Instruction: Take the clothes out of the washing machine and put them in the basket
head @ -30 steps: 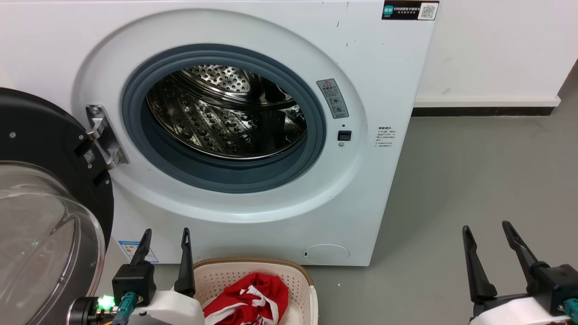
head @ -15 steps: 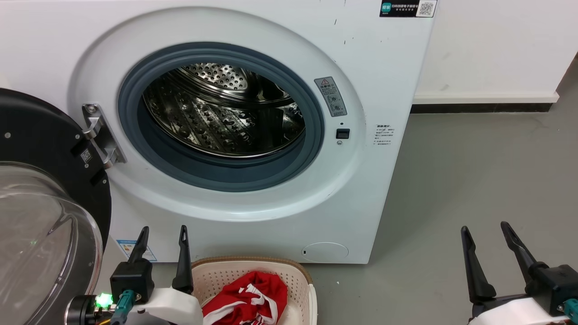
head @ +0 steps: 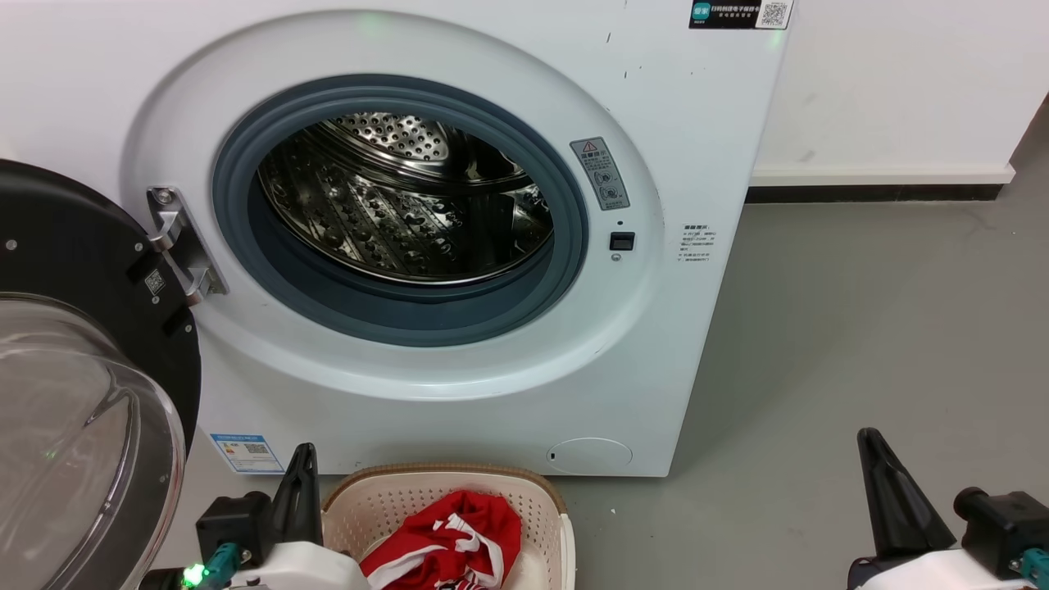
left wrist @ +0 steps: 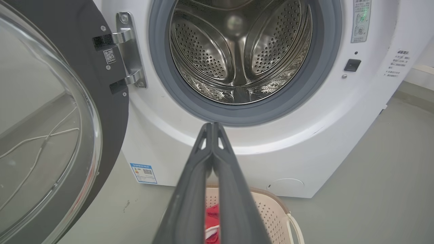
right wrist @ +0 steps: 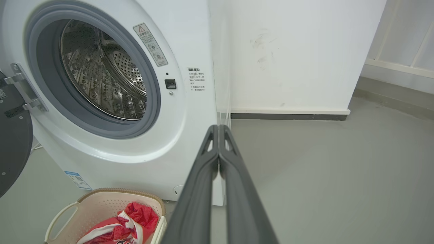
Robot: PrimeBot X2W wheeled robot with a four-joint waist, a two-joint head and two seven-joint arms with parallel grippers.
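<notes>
Head view: at 6 o'clock the clothes (head: pixel 459 537), bright red with white striped trim, lie crumpled in the basket (head: pixel 459 477) before the washing machine (head: pixel 656 328). Its drum (head: pixel 393 213) at 12 looks bare.

Left wrist view: your left gripper (left wrist: pixel 212 126) is pinched closed on nothing.

Right wrist view: your right gripper (right wrist: pixel 218 128) is likewise closed and empty.

Watch the open door (head: pixel 82 393) at 9, which could snag your left arm on a swing. A garment behind the seal's lip could go unseen.

Red clothes (head: pixel 447 545) bunched in cream basket (head: pixel 393 500), white washing machine (head: pixel 672 147) door open
</notes>
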